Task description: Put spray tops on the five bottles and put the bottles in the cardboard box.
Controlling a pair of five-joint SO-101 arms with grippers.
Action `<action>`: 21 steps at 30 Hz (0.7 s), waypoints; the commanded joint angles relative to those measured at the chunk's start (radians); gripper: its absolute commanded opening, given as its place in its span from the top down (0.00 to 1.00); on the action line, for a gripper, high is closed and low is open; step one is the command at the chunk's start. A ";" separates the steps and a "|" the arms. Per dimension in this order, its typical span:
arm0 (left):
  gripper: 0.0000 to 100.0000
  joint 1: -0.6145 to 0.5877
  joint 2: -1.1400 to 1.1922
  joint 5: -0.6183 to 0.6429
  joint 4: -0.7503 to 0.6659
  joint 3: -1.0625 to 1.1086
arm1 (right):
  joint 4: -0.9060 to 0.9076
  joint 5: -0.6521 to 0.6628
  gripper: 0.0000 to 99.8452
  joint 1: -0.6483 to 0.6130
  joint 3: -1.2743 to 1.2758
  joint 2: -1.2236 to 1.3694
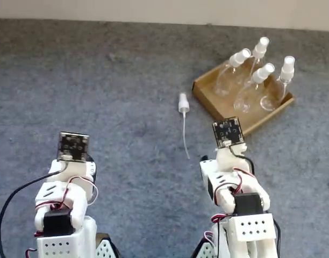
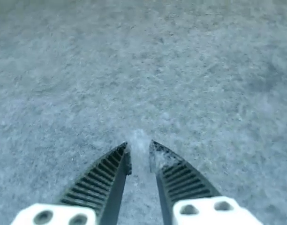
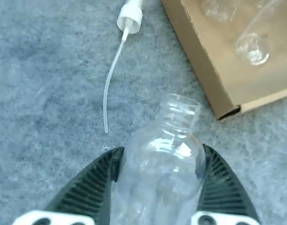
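Right gripper (image 3: pixel 161 151) clenched on uncapped clear bottle (image 3: pixel 178 115), neck jutting out ahead. Just beyond, loose spray top (image 1: pixel 183 103) at centre of the high view. Cardboard box (image 1: pixel 207 100) upper right, 4 capped bottles (image 1: pixel 245 94) inside. Left gripper (image 2: pixel 139 146) slightly parted, empty, lower left, above grey carpet (image 2: pixel 134 56).

The left arm (image 1: pixel 65 199) and right arm (image 1: pixel 237 193) are white printed shells around black servo blocks, looped with thin red and white wires. A thick black cable (image 1: pixel 14 194) runs off the left one. Each wrist bears a square black circuit board (image 1: pixel 73 146). The left gripper (image 2: pixel 139 154) and right gripper (image 3: pixel 162 152) have black ribbed fingers on white bases with round holes.
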 commanded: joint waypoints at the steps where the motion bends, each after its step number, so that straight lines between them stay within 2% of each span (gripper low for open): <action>1: 0.98 0.065 -0.008 -0.086 0.028 -0.062 | -0.035 -0.023 0.85 0.008 0.015 -0.028; 6: 0.98 0.150 -0.007 -0.153 0.138 -0.191 | -0.054 -0.025 0.85 0.008 0.027 -0.030; 11: 0.98 0.153 0.044 -0.160 0.143 -0.321 | -0.128 -0.025 0.85 0.010 0.101 -0.030; 17: 0.98 0.154 0.358 -0.213 0.143 -0.544 | -0.171 -0.032 0.85 0.010 0.140 -0.030; 21: 0.98 0.156 0.565 -0.213 0.143 -0.694 | -0.173 -0.127 0.85 0.010 0.140 -0.030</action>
